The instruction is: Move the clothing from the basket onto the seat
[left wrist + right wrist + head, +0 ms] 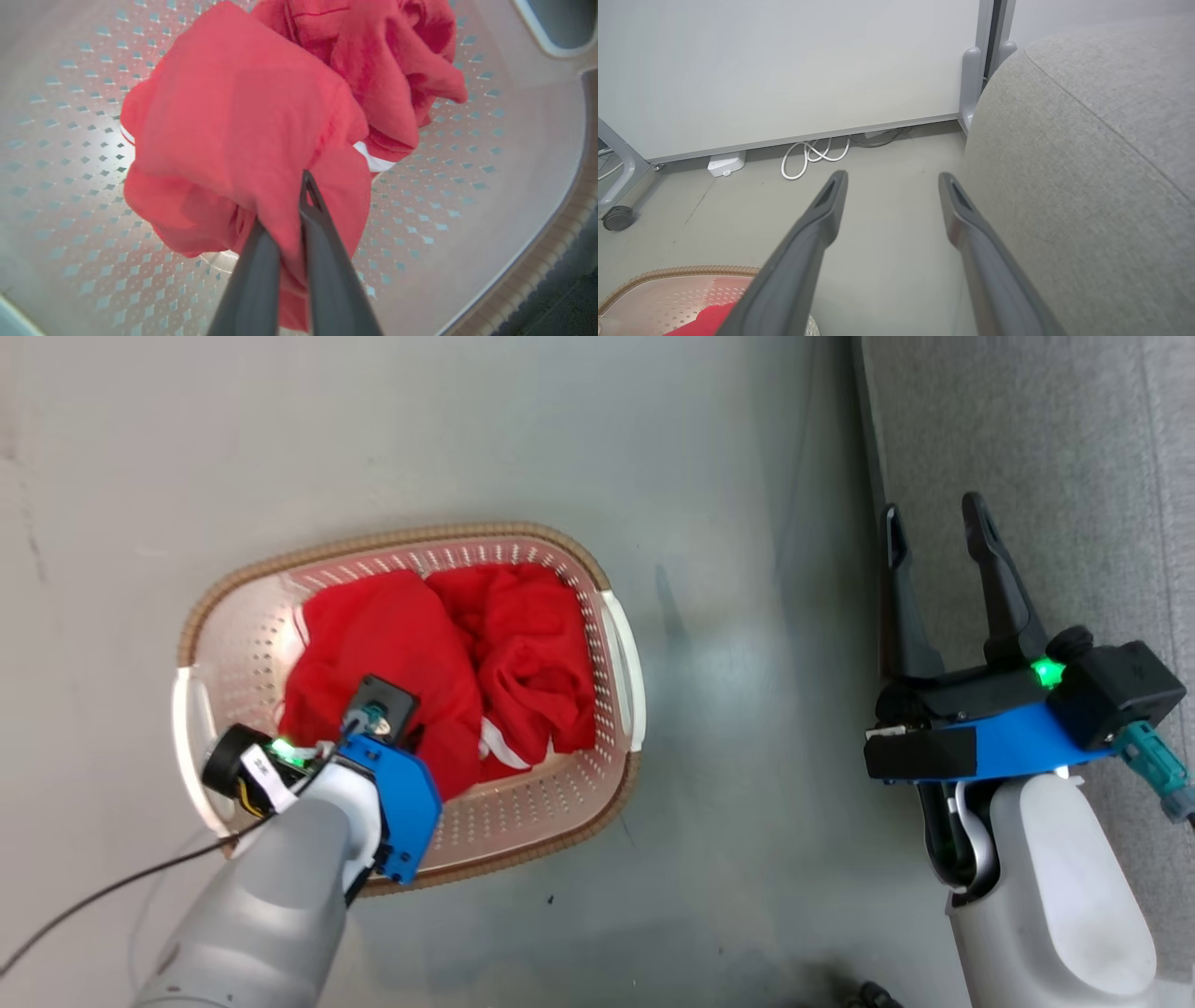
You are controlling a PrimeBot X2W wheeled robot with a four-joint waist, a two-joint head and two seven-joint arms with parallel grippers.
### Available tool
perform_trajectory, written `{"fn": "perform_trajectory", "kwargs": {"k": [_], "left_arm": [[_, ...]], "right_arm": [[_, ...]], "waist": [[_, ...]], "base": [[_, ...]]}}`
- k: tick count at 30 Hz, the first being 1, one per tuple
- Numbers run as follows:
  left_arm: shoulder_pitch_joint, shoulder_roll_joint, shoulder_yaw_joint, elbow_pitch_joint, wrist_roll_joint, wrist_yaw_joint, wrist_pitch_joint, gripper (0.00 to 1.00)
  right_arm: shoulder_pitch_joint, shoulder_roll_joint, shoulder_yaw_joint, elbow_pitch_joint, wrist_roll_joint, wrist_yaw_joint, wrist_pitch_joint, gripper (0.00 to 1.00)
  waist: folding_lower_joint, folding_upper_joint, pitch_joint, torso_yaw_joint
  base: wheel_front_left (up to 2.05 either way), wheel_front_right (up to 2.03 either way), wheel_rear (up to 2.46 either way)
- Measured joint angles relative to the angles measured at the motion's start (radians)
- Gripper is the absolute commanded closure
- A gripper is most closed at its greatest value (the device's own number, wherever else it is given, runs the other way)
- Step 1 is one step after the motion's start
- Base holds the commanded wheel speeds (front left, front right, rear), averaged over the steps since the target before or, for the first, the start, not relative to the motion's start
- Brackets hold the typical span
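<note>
I have one basket (392, 537) on the grey floor (728, 476), with a white handle at each end, two in all (625, 663). The clothing (439, 653) is all inside it. I count two red bunches, one on the left and one on the right, with a white stripe (504, 747) showing at the near edge of the right one. I cannot tell if they are two garments or more.

My left gripper (285, 210) is down in the basket at the near-left bunch. Its two fingers are pressed nearly together with a fold of red cloth pinched between them; one fingertip (307, 179) shows above the fabric, the other is buried under it.

My right gripper (934, 513) hangs to the right of the basket and well apart from it, at the edge of the one grey seat (1055, 448). Its two fingers are spread wide with nothing between them. From its wrist I see the seat's rounded side and seam just beside the right finger, and one looped white cable (812, 156) at the foot of the wall panel (784, 60).
</note>
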Motion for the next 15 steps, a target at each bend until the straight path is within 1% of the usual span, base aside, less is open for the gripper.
{"fn": "perform_trajectory", "kwargs": {"k": [6,15], "left_arm": [[0.042,-0.022,-0.022,-0.023,-0.03,-0.005,-0.067,1.0],[0.128,-0.04,-0.095,-0.113,-0.133,-0.005,-0.125,1.0]], "right_arm": [[0.035,0.0,-0.009,0.019,-0.014,0.0,0.0,0.0],[0.105,0.0,-0.018,0.052,-0.024,0.0,0.0,0.0]], "waist": [[0.0,0.0,-0.079,0.024],[-0.0001,0.0,-0.215,0.069]], "base": [[0.0,0.0,0.0],[0.0,0.0,0.0]]}}
